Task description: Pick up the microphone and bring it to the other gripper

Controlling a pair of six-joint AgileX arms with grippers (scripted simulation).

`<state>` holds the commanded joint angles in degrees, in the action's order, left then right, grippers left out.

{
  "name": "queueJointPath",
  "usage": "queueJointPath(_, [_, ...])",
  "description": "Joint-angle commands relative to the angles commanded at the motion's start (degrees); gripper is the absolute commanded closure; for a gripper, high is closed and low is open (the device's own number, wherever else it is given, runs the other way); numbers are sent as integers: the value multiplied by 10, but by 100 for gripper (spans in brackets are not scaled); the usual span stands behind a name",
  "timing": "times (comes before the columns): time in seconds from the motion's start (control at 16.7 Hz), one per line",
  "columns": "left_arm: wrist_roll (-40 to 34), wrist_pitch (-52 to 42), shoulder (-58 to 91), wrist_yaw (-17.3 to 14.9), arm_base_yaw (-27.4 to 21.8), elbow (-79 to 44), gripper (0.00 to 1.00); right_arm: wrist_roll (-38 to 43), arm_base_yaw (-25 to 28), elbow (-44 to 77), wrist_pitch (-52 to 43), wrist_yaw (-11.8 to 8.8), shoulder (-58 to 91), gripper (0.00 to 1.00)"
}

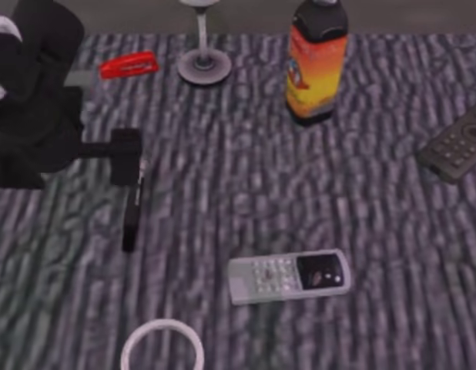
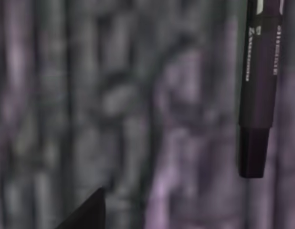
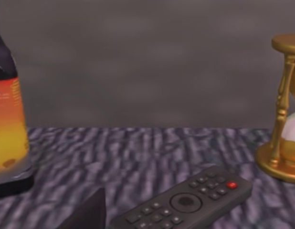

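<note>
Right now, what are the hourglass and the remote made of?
The hourglass looks like shiny gold metal, or gold-painted plastic: its posts and base gleam, with a pale bulb between them, probably glass. The remote looks like matte black plastic with small, probably rubbery, buttons, one of them red. It is a rendered scene, so these are guesses from the look.

table centre [image 1: 222,169]: open | phone [image 1: 289,276] near front | bottle [image 1: 316,62] back

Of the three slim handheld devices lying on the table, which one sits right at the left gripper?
The microphone, a black stick right at the left gripper. The silver phone and the dark remote lie far off to the right.
</note>
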<state>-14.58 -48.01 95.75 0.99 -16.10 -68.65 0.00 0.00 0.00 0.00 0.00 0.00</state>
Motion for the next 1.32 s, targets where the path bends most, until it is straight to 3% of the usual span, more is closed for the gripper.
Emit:
queueJointPath(0.36, [-28,-78,162,1,-31,-142,0,0,0,0,0,0,0,0])
queueJointPath(0.78, [-30,-81,177,1,-31,-153,0,0,0,0,0,0,0,0])
queueJointPath(1.32, [-26,97,277,0,-30,-76,0,0,0,0,0,0,0,0])
